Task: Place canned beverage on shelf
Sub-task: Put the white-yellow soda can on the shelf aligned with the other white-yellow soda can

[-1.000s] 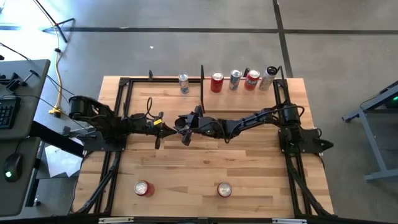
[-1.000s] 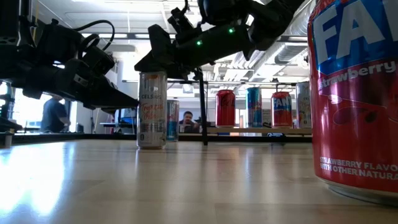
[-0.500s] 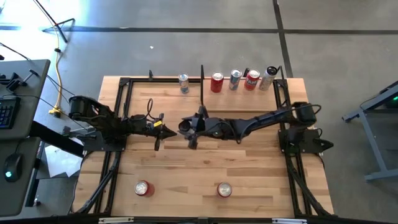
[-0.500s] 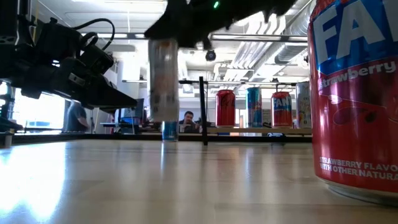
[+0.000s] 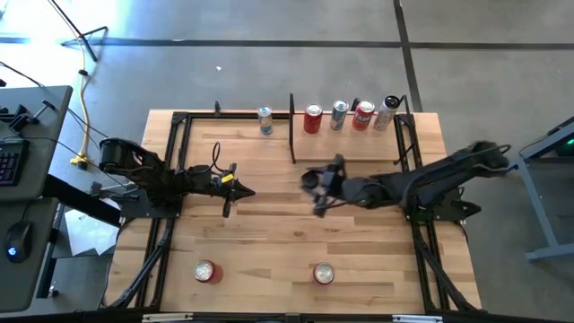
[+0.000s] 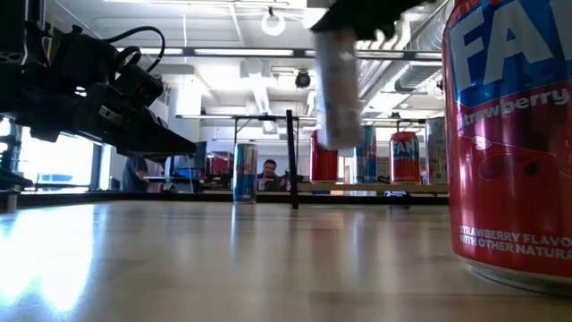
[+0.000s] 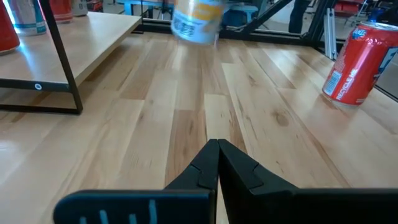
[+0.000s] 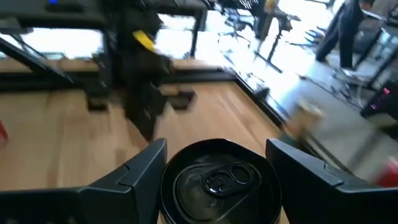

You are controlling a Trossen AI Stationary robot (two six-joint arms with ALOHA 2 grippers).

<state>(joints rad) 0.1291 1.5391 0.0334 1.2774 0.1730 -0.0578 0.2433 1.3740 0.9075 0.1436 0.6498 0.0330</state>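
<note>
My right gripper (image 5: 314, 186) is shut on a slim pale can (image 8: 217, 180) and holds it in the air over the middle of the table, seen blurred in the low view (image 6: 338, 89) and from the left wrist (image 7: 198, 22). The shelf (image 5: 350, 148), a pale wood panel between black bars, lies at the table's far right. Two red cans (image 5: 312, 118), a silver can and a white one stand on its far part. My left gripper (image 5: 235, 188) hovers shut to the left of the table's middle, touching nothing. My right gripper pinches the can's round wall just below its top rim (image 8: 171, 186) between the two fingers (image 8: 140, 168), one on each side. The fingers come nearly level from the table's right. The can hangs upright, its bottom (image 6: 338, 141) lifted clear of the table.
A silver can (image 5: 265, 119) stands on the table just left of the shelf's black post (image 5: 291, 126). Near the front edge stand a red can (image 5: 207, 271) and another can (image 5: 323, 274). Black frame bars run along both sides of the table.
My right gripper has lifted the slim can off the table and carried it up and toward the table's right edge, closer to the shelf. The can has stayed upright in the hold.
</note>
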